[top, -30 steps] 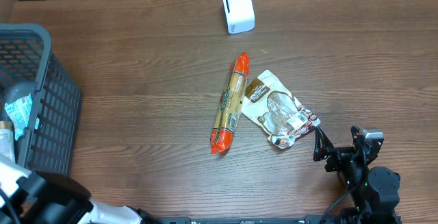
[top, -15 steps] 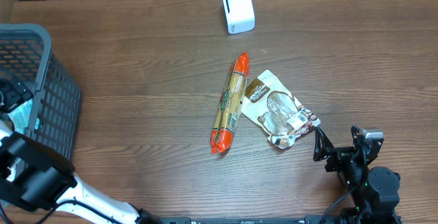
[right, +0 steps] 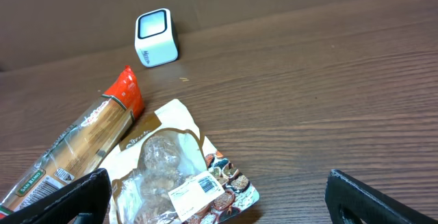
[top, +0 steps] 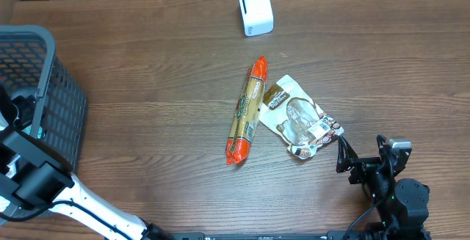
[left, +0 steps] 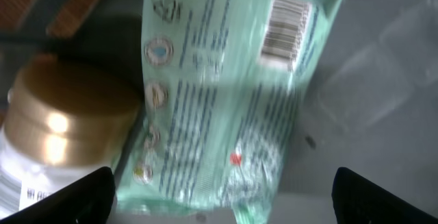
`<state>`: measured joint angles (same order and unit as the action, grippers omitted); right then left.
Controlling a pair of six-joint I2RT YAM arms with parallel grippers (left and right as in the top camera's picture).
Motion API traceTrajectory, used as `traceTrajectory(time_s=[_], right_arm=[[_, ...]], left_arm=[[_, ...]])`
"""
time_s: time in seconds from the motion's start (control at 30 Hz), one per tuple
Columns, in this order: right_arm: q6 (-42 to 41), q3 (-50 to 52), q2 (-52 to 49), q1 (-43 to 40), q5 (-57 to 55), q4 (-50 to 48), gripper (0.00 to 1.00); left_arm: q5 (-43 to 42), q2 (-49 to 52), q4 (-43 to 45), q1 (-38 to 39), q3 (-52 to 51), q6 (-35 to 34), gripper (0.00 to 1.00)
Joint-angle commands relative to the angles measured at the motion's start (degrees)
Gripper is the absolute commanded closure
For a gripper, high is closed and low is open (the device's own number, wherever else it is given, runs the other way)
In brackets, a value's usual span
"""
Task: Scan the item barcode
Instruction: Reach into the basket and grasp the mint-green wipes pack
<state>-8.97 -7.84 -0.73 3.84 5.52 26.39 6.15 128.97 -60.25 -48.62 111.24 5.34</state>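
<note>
With our left pincer (left: 222,183) spread wide over the green packet (left: 226,94) in the basket (top: 44,86), we should straddle its middle, clear of the barcode (left: 282,25) and the gold-lidded jar (left: 68,114), while our right pincer (right: 217,183) hangs spread above the counter (top: 147,159).

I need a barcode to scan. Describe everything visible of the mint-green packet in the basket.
The mint-green packet is a soft, glossy, creased plastic pouch lying back-up on the grey floor of the basket. Small print covers it, with a column of round icons along its left side and a barcode facing up near its top right corner. Its left edge rests against a gold-lidded jar. The left gripper hangs open over it; no contact shows.
</note>
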Motion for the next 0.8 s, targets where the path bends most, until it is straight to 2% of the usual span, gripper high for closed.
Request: traceTrajectory(time_s=[0.0,0.27,0.47,0.53,0.57,0.6,0.63,0.77], right_arm=[[0.1,0.1,0.5,0.2,-0.3,0.9,0.00],[0.1,0.1,0.5,0.2,-0.3,0.9,0.00],[0.1,0.1,0.5,0.2,-0.4,0.9,0.00],[0.1,0.1,0.5,0.2,-0.4,0.9,0.00],[0.1,0.1,0.5,0.2,-0.3,0.9,0.00],[0.1,0.1,0.5,0.2,-0.3,0.9,0.00],[0.1,0.1,0.5,0.2,-0.3,0.9,0.00],[0.1,0.1,0.5,0.2,-0.3,0.9,0.00]], left_arm=[[0.9,1.3,1.7,0.0,-0.2,1.8,0.09],[1.8,3.4,3.3,0.0,-0.3,2.0,0.12],[1.7,4.8,3.1,0.0,-0.6,1.9,0.25],[1.5,4.8,3.3,0.0,-1.1,1.9,0.36],[1.5,4.8,3.3,0.0,-1.1,1.9,0.47],[1.5,4.8,3.1,0.0,-1.1,1.9,0.83],[1.5,4.8,2.8,0.0,-1.1,1.9,0.94],[1.5,4.8,1.1,0.0,-1.1,1.6,0.96]])
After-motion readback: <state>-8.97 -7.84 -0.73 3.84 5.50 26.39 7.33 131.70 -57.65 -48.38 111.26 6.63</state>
